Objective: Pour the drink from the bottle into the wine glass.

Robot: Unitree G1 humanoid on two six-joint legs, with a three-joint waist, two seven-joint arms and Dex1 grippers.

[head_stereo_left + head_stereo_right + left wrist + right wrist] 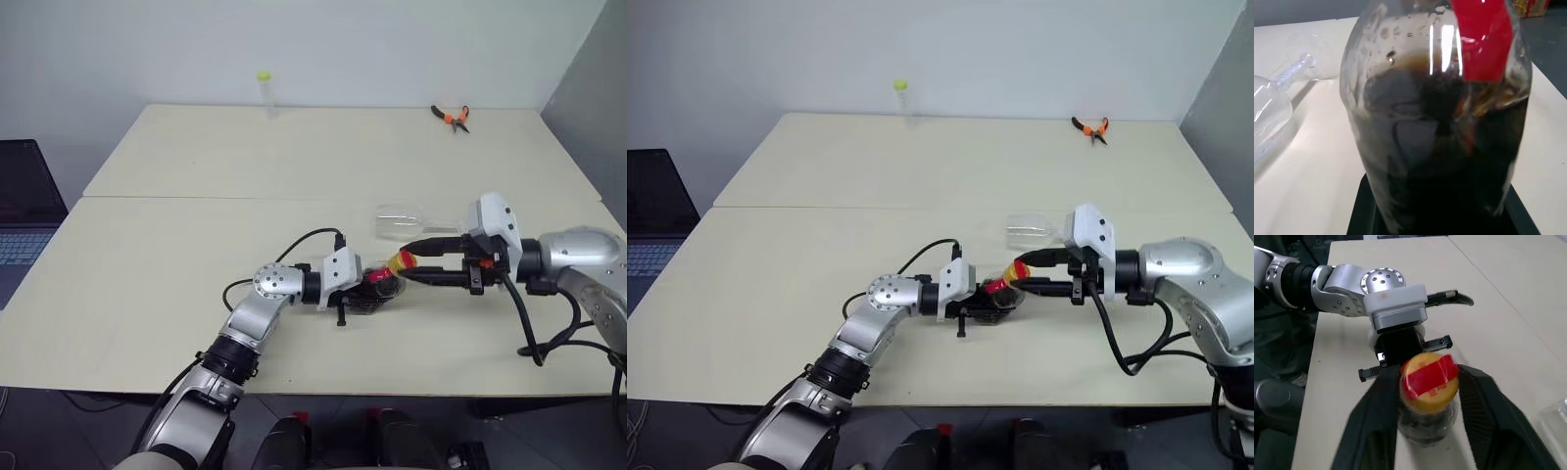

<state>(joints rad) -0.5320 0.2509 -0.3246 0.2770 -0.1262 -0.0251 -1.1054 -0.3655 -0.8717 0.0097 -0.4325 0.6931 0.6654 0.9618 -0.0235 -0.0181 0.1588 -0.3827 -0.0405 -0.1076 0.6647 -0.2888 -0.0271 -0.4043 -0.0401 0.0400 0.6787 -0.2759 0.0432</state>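
**Bottle held, cap not yet off**

Head views: the left gripper [377,286] clamps the bottle [384,279] low over the tabletop [176,264]; the right gripper [423,262] straddles the cap [401,260], jaws apart. The glass [402,222] lies toppled just behind.

Left wrist: drink [1449,161] fills the body; slick, squeezable plastic, best held at the belly.

Right wrist: fingers [1371,421] flank the cap, a small, stiff twisting hold.

The left gripper [377,286] is clamping tight, while the right gripper [416,262] (fingers parted) is pointing toward it.
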